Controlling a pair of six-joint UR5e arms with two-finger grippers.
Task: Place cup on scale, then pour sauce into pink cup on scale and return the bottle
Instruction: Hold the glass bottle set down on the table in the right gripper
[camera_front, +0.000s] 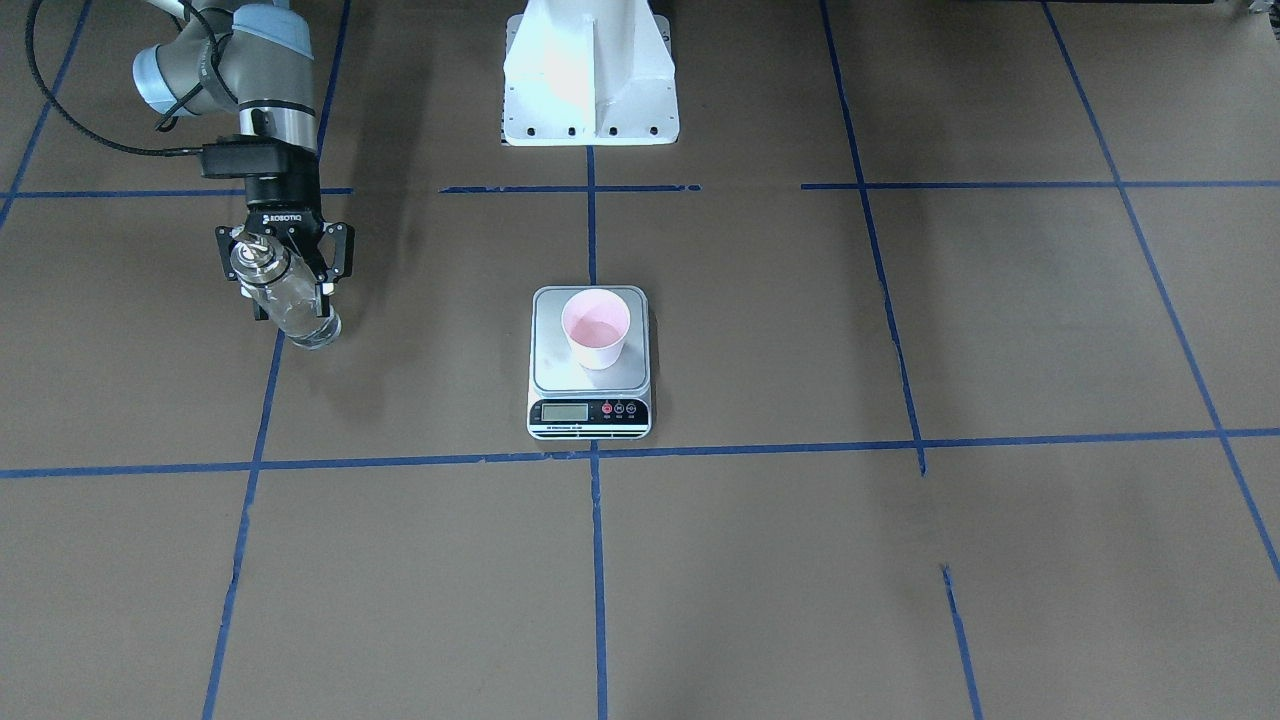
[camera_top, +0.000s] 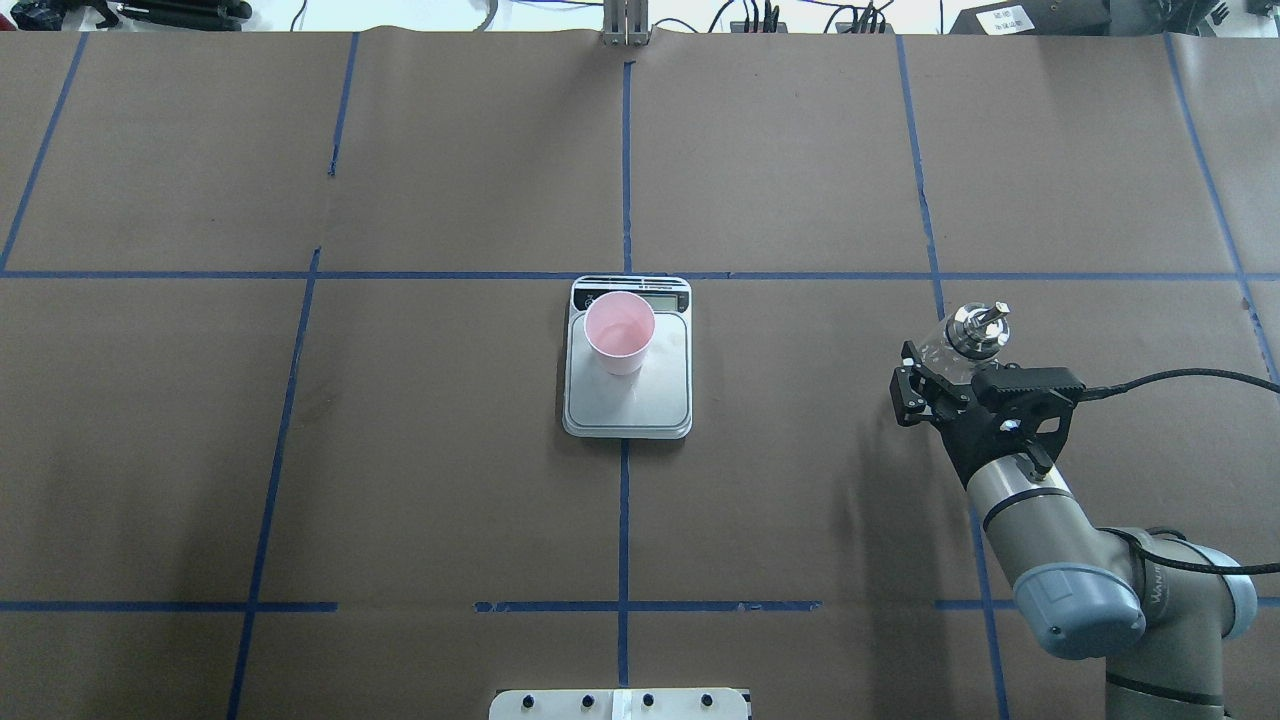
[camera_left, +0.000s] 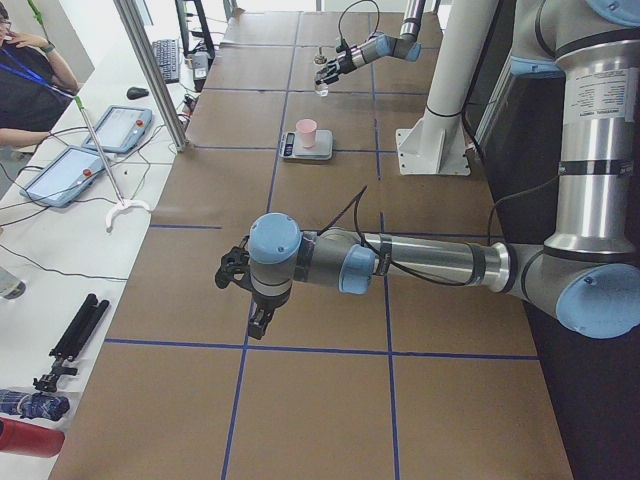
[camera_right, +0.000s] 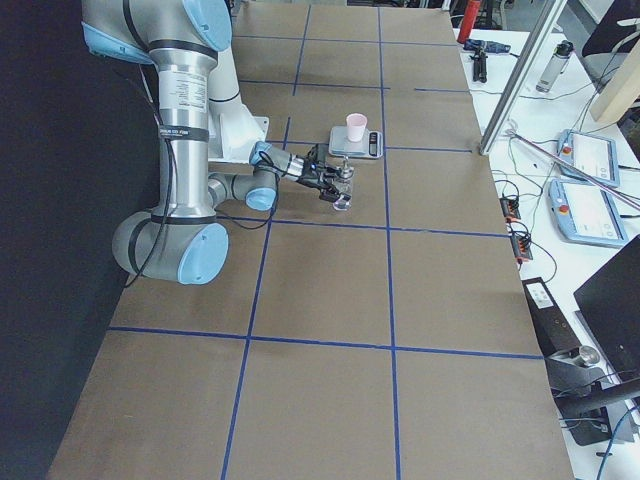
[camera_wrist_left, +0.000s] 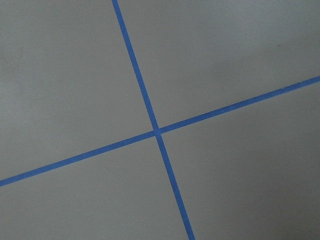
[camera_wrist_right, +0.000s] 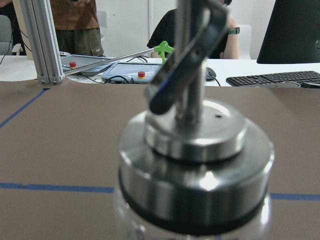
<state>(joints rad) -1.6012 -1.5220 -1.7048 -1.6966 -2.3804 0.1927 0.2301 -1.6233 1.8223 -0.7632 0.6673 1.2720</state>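
Bottle (camera_front: 310, 325), clear glass, shiny metal spout, gripped by right tool (camera_front: 290, 298); left tool (camera_left: 258, 323) empty, whether open cannot be judged.

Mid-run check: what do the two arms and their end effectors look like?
The right arm and left arm are both silver-grey tubes with pale blue joint caps. A black cable runs to the right wrist. The right end effector is black, two-fingered, marked ROBOTIQ in white. The left end effector is black too; it has two fingers, but it is too small to tell whether they are open.

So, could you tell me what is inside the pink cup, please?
The pink cup shows only its own pink inside, no object; whether clear liquid lies at the bottom cannot be told.
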